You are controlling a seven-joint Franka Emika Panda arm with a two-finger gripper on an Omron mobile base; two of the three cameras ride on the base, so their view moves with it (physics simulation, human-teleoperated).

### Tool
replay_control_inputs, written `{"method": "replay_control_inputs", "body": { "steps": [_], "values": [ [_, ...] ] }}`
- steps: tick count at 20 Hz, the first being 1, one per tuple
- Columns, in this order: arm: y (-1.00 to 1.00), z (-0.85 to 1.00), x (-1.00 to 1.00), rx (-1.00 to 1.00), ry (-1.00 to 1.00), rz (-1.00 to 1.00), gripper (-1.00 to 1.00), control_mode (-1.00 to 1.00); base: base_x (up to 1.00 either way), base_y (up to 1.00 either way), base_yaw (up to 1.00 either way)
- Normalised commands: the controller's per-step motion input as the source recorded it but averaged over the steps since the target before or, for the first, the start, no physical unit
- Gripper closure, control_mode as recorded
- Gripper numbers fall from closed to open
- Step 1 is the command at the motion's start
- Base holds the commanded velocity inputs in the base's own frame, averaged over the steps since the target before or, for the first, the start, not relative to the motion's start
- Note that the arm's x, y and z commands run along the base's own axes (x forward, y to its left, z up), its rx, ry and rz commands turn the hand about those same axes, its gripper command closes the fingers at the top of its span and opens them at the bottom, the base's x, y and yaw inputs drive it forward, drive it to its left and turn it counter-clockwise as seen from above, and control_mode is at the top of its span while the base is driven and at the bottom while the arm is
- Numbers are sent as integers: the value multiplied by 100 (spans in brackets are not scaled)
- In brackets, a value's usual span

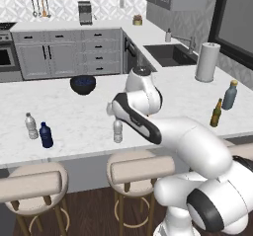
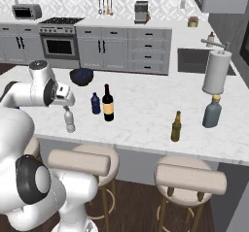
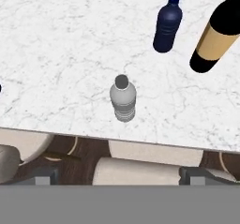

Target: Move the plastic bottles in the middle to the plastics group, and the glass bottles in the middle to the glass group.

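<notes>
From where I stand, the white arm bends over the near edge of the marble worktop and covers a good part of the middle. In the left base view it hides the wine bottle and the middle dark blue bottle altogether. The jaws themselves are hard to make out behind the wrist; they stand wide apart and have hold of nothing.

Far left on the worktop is the plastics group: one clear ribbed bottle and one dark blue bottle, standing just beside each other. Behind them, further in, sits a dark bowl.

In the middle there are three bottles. The clear grey-capped bottle stands upright near the worktop's near edge, directly under the hand, untouched. Further in and to its right is the second dark blue bottle, and just beside that the tall black wine bottle with its tan label; the hand view cuts off its neck.

To the right is the glass group: one amber beer bottle and one grey-blue bottle with a tan stopper, near each other. A paper towel roll stands behind them, and the sink lies beyond.

Three padded stools are tucked under the near edge.
</notes>
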Motion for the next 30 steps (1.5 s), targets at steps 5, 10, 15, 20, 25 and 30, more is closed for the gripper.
{"method": "replay_control_inputs", "body": {
  "steps": [5,10,15,20,25,30],
  "values": [
    [0,-43,30,0,-9,0,-100,-100,0,0,0],
    [0,-23,17,0,1,0,-100,-100,0,0,0],
    [1,-13,12,0,0,0,-100,-100,0,0,0],
    [0,-11,19,0,0,3,-100,-100,0,0,0],
    [9,-7,8,0,0,5,-100,-100,0,0,0],
    [12,-12,15,0,0,6,-100,-100,0,0,0]
  ]
}}
